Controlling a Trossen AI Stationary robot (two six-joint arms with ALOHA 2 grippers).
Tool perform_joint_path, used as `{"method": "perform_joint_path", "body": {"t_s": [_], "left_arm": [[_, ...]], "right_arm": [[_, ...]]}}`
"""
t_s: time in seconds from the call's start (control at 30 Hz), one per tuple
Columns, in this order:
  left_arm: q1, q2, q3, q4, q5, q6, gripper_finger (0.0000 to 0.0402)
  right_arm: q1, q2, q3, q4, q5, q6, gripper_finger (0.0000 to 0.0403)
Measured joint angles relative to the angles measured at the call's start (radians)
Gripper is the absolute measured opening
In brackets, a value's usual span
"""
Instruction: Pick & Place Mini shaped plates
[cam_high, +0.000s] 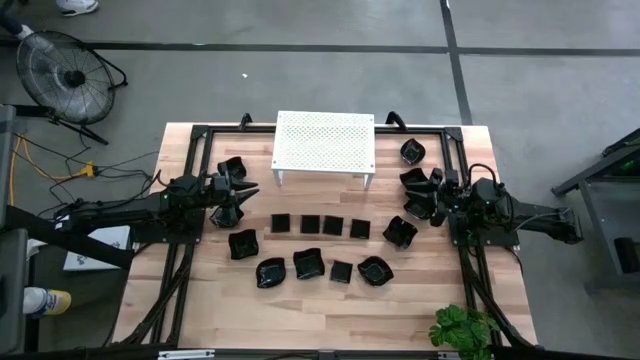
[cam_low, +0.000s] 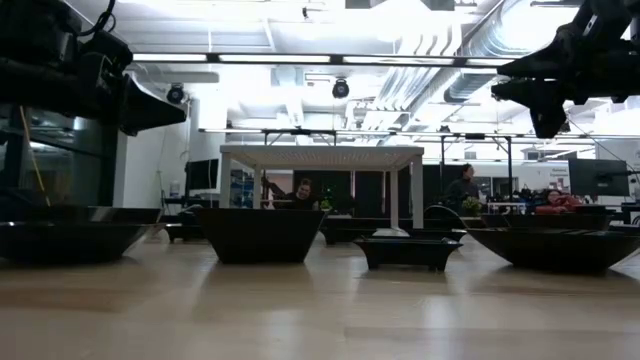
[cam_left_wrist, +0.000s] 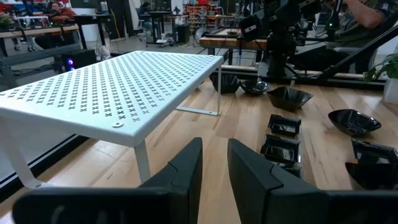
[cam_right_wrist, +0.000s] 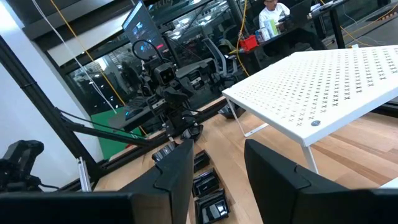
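Several mini shaped plates lie flat on the wooden table: a row of flat squares (cam_high: 320, 226) in the middle, wavy-rimmed ones (cam_high: 308, 264) nearer the front edge, and a few (cam_high: 415, 180) at the right. Three more (cam_high: 232, 168) are at the left. The white perforated stand (cam_high: 323, 142) rests on its legs at the far middle. My left gripper (cam_left_wrist: 214, 168) hovers level at the table's left (cam_high: 246, 190), open, with nothing between its fingers. My right gripper (cam_right_wrist: 217, 171) hovers level at the right (cam_high: 432, 202), open and empty, above the plates there.
Black frame rails (cam_high: 190, 215) run along both sides of the table under the arms. A green plant (cam_high: 462, 328) stands at the near right corner. A fan (cam_high: 60, 75) stands on the floor beyond the far left. Bare wood (cam_high: 320, 320) lies near the front edge.
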Motion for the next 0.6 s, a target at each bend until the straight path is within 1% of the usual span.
{"method": "perform_joint_path", "body": {"t_s": [0.6], "left_arm": [[0.000,0.000,0.000,0.000,0.000,0.000,0.0073]], "right_arm": [[0.000,0.000,0.000,0.000,0.000,0.000,0.0138]]}}
